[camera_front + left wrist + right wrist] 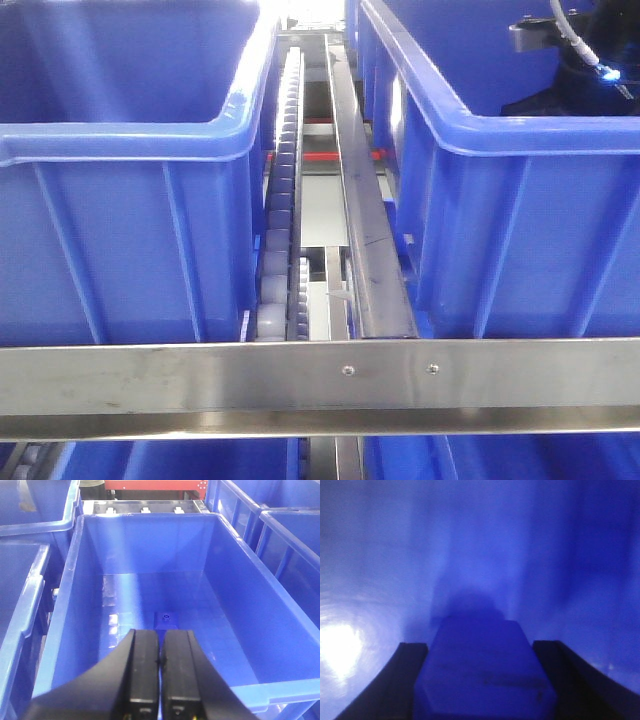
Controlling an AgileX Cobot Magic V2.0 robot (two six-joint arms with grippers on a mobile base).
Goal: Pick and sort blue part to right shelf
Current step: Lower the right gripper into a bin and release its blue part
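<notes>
Right end effector (480, 680) grips the blue part (482, 672) between its two dark fingers (395, 680), inside a blue bin; the bin wall fills that view, blurred. Front view: right arm (570, 55) reaches into the bin (520, 200) right of the roller track (285, 200), behind the shelf rail (320, 385). Left end effector (160, 672) is closed, empty, above another bin (75, 630) holding a small blue piece (166, 620).

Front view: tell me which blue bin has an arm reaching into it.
The right-hand bin. Dark arm hardware with a lit blue light shows above its interior at the upper right corner; the left bin shows no arm.
</notes>
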